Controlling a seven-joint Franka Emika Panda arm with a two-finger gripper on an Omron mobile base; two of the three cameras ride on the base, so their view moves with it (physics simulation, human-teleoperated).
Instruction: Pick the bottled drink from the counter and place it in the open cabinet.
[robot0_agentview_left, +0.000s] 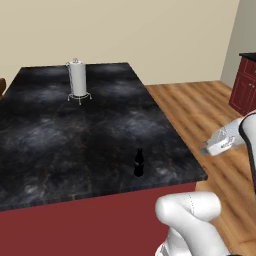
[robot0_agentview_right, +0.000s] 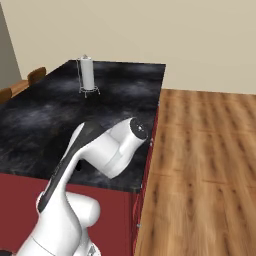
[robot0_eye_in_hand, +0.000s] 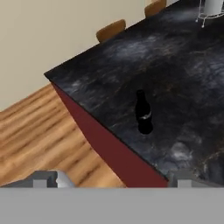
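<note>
The bottled drink (robot0_agentview_left: 139, 162) (robot0_eye_in_hand: 143, 113), small and nearly black with a faint white label, stands upright on the counter (robot0_agentview_left: 75, 130) (robot0_eye_in_hand: 175, 65) near its front right corner. My gripper (robot0_eye_in_hand: 113, 179) is open, its two fingertips wide apart with nothing between them. It hangs beside the counter's right edge, above the floor, well apart from the bottle. The hand (robot0_agentview_left: 220, 141) points toward the counter from the right. In the right base view my own arm hides the bottle. The open cabinet is out of view.
A tall white cylinder on a wire stand (robot0_agentview_left: 77, 80) (robot0_agentview_right: 87, 74) stands at the counter's far end. Brown chairs (robot0_agentview_right: 36, 75) (robot0_eye_in_hand: 111, 29) sit along its left side. A red panelled cabinet (robot0_agentview_left: 245, 85) stands to the right across wooden floor (robot0_agentview_right: 210, 165).
</note>
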